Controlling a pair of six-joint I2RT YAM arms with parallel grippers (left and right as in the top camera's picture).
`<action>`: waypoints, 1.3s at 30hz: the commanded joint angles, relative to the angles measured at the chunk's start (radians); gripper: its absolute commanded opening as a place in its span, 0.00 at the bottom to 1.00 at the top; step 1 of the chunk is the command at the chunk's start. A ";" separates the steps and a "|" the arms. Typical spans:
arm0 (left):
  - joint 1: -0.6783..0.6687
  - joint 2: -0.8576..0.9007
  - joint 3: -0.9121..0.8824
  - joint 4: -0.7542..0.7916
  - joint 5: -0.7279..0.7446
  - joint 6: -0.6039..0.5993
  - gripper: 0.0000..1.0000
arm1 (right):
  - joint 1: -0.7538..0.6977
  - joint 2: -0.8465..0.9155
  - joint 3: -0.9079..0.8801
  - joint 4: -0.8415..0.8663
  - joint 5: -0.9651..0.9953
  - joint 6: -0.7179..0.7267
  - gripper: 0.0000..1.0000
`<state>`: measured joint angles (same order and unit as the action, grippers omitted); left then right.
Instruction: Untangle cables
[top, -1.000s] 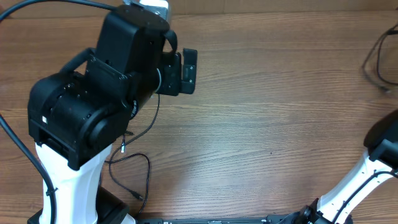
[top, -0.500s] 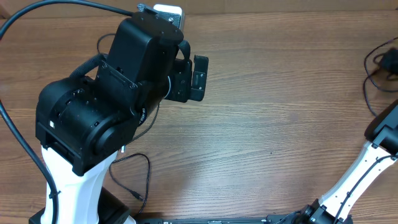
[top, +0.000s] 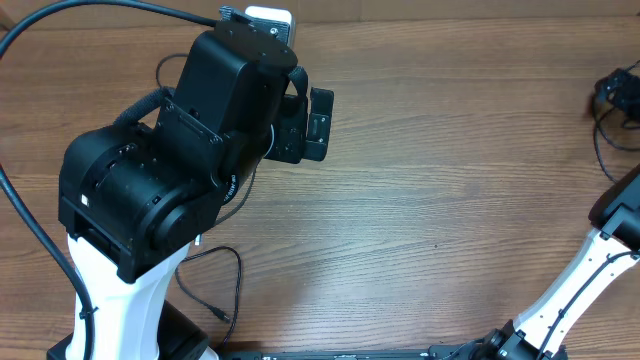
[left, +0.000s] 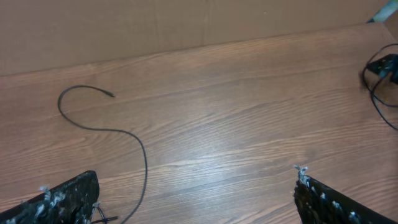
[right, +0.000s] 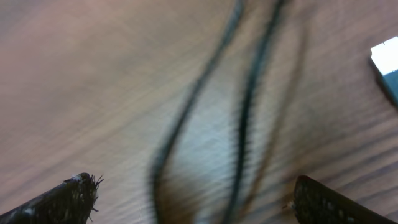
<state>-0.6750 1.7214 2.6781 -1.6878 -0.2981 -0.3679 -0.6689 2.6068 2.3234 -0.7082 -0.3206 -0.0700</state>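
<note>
Two blurred cables (right: 247, 106) by right hand (right: 193, 196)

Your overhead cam looks down at an angle on the table (top: 450, 200). Left wrist cam angles across toward the back wall (left: 186, 25); w/ overhead it shares the cable bundle (top: 618, 88) far right. Right wrist cam: v. close, blurred.

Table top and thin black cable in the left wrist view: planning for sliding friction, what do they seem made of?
The brown table top: wood or wood-look laminate, visible grain, slight sheen. The thin black cable: likely plastic or rubber jacket, matte, lying in soft curves.
</note>
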 joint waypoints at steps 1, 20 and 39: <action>-0.008 -0.005 -0.005 -0.002 -0.027 -0.018 1.00 | -0.007 -0.185 0.069 -0.010 -0.060 0.122 0.95; -0.008 -0.002 -0.007 -0.002 -0.099 0.040 1.00 | -0.011 -0.217 0.008 -0.787 0.551 1.205 1.00; -0.008 -0.002 -0.007 -0.002 -0.093 0.054 1.00 | -0.129 -0.217 -0.354 -0.571 0.519 1.280 0.04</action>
<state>-0.6750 1.7214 2.6717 -1.6878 -0.3798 -0.3332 -0.8051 2.3920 1.9823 -1.3136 0.1905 1.2121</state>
